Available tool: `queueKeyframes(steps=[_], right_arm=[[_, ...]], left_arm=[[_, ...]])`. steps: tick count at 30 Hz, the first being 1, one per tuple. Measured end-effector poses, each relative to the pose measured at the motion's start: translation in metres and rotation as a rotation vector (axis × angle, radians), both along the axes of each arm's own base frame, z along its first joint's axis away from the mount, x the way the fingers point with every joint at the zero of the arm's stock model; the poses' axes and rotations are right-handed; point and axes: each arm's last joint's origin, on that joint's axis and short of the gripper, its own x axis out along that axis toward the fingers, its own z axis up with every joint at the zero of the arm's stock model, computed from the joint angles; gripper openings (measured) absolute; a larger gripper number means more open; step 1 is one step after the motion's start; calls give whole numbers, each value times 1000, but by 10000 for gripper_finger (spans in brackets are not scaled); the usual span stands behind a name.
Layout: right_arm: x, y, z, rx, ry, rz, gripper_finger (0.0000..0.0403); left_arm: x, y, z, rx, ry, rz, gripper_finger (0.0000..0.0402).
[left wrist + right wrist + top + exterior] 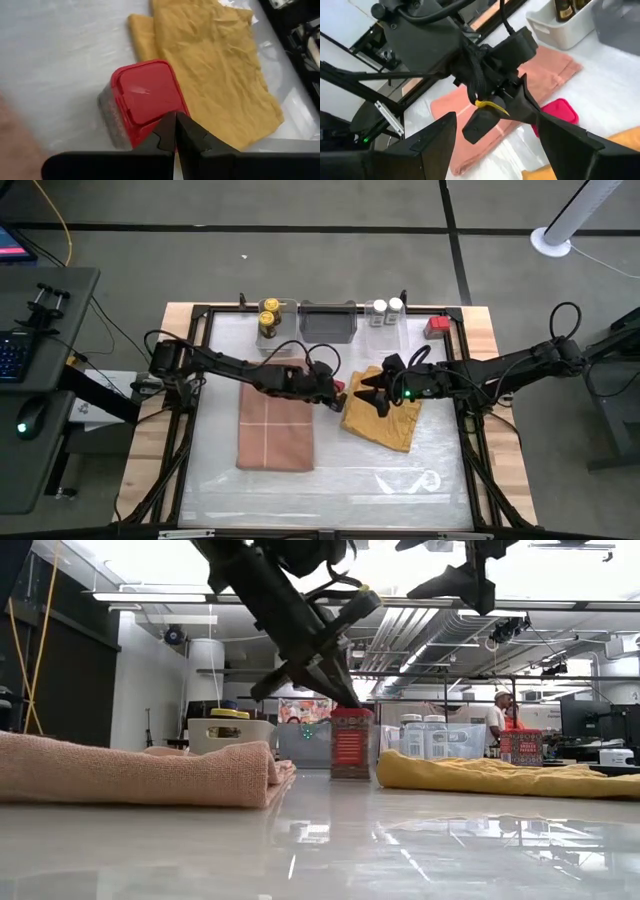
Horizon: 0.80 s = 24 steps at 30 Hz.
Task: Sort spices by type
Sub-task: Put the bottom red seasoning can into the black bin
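Note:
A red boxy tin (147,92) stands upright on the table between the folded pink cloth (275,430) and the mustard cloth (390,420). It also shows in the low view (351,745). My left gripper (176,120) is shut, right over the edge of the tin's lid. My right gripper (495,145) is open and empty, raised above the mustard cloth (372,395). A second red tin (437,326) stands at the far right. Two white-topped shakers (387,310) stand at the far edge. Two yellow-lidded jars (268,318) stand in a white bin. My left gripper's shut fingertips (170,125) come slanting down from the table's left over the edge of the red tin's lid (155,117). I cannot tell whether they touch the lid. The tin stands upright on the table.
A grey bin (328,322) stands at the far edge between the white bin and the shakers. A black frame (195,380) runs round the work area. A person (505,710) shows in the room behind. The shiny table surface (350,480) lies toward the near edge.

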Motion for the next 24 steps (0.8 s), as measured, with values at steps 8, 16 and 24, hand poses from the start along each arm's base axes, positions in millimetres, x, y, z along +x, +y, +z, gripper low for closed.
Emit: queueKeyframes(steps=[8,16,24], right_arm=[[3,0,14,-58,-125,19,270],[2,-3,13,-103,-110,-83,270],[-12,8,22,-71,-142,-59,270]], left_arm=[[-18,16,40,132,-1,-95,0],[-13,7,49,126,-90,-217,40],[-1,-13,37,172,-127,-314,157]])
